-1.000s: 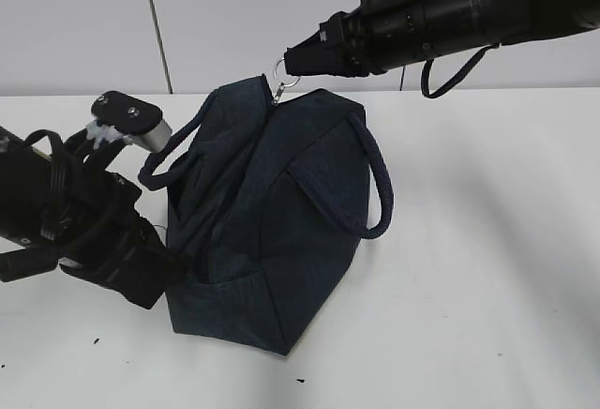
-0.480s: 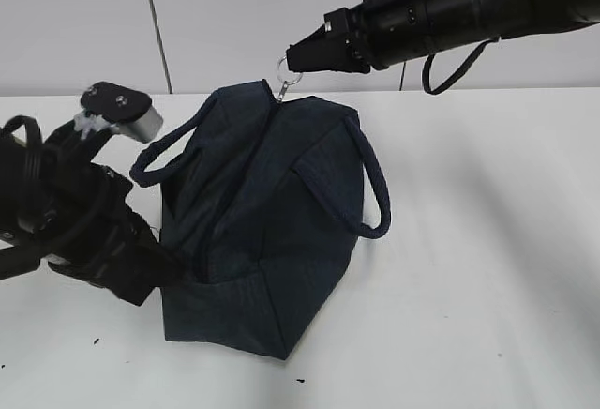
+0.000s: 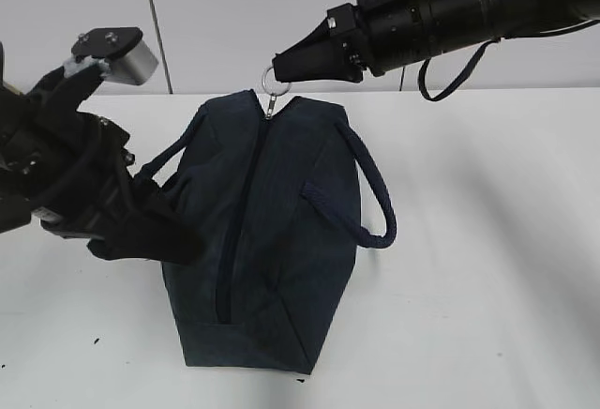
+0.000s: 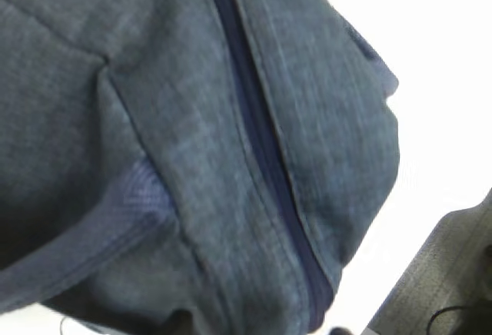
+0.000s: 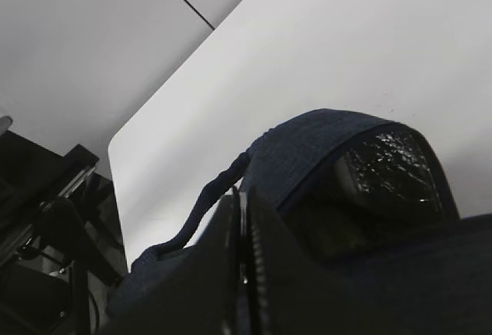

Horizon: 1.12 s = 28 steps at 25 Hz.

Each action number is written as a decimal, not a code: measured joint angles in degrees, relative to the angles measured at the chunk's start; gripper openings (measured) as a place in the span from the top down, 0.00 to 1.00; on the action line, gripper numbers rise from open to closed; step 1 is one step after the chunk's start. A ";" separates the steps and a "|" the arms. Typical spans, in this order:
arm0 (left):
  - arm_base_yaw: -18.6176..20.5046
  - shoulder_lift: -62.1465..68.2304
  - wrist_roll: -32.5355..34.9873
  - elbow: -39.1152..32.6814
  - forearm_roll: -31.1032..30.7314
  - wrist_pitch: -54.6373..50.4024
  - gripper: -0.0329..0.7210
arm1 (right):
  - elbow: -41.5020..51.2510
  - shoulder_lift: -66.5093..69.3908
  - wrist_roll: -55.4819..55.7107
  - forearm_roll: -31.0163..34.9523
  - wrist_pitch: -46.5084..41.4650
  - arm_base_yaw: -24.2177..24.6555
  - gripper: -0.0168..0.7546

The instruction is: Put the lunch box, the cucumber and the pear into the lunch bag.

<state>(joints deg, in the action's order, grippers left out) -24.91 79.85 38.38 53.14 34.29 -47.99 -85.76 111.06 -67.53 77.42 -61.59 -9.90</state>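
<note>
Zipper (image 3: 236, 212) runs near-to-far along dark navy fabric lunch bag (image 3: 281, 249) | right gripper (image 3: 278, 66) clamped on metal ring pull (image 3: 270, 81) at far end | left gripper (image 3: 141, 226) at bag's left side, jaw state unclear

Flat white matte tabletop (image 3: 487, 240), a few small dark specks (image 3: 94, 341) near its front edge. Behind it, pale grey wall (image 3: 225, 15) with two thin dark vertical seams (image 3: 156, 24).
</note>
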 joint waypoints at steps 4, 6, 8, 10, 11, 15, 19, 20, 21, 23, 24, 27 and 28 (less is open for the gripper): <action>0.00 0.00 -1.29 1.66 0.00 -0.04 0.48 | 0.00 0.00 0.93 -0.87 -1.22 -0.54 0.97; 0.00 0.00 -2.12 3.12 -0.07 0.24 0.48 | 0.00 0.00 1.04 -1.03 -1.49 -1.03 0.97; 0.20 0.00 -3.35 4.80 -0.07 0.81 0.47 | 0.00 0.00 1.14 -1.27 -1.82 -1.23 0.97; 0.79 0.00 -5.35 6.23 -0.07 1.97 0.46 | 0.00 0.00 1.25 -1.32 -1.80 -1.36 0.97; 1.37 0.00 -6.75 6.73 -0.07 2.94 0.46 | 0.00 0.00 1.25 -1.41 -1.80 -1.44 0.97; 3.24 0.41 -9.82 7.24 0.34 6.70 0.45 | 0.00 0.00 1.36 -1.45 -0.90 -1.44 0.97; 3.41 4.58 -10.29 8.93 3.73 6.90 0.45 | 0.00 0.00 1.47 -1.55 1.01 -1.44 0.97; 3.41 6.06 -10.29 9.82 4.55 6.68 0.45 | 0.00 0.00 1.47 -1.59 1.68 -1.44 0.97; 3.41 7.25 -10.34 10.61 5.03 6.37 0.45 | 0.00 0.00 1.47 -1.68 2.17 -1.44 0.97; 3.41 9.81 -10.40 12.28 5.65 5.35 0.45 | 0.00 0.00 1.47 -1.68 2.60 -1.44 0.97; 3.41 10.94 -10.46 13.01 5.88 4.58 0.45 | 0.00 0.00 1.47 -1.72 2.83 -1.44 0.97; 3.41 13.66 -10.45 14.76 6.89 1.00 0.45 | 0.00 0.00 1.47 -1.72 3.23 -1.44 0.97; 3.41 14.13 -10.45 14.97 6.94 0.25 0.45 | 0.00 0.00 1.47 -1.72 3.45 -1.44 0.97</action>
<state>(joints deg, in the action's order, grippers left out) -21.50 93.99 27.93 68.11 41.24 -47.74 -85.76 111.06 -66.06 75.70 -58.14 -11.34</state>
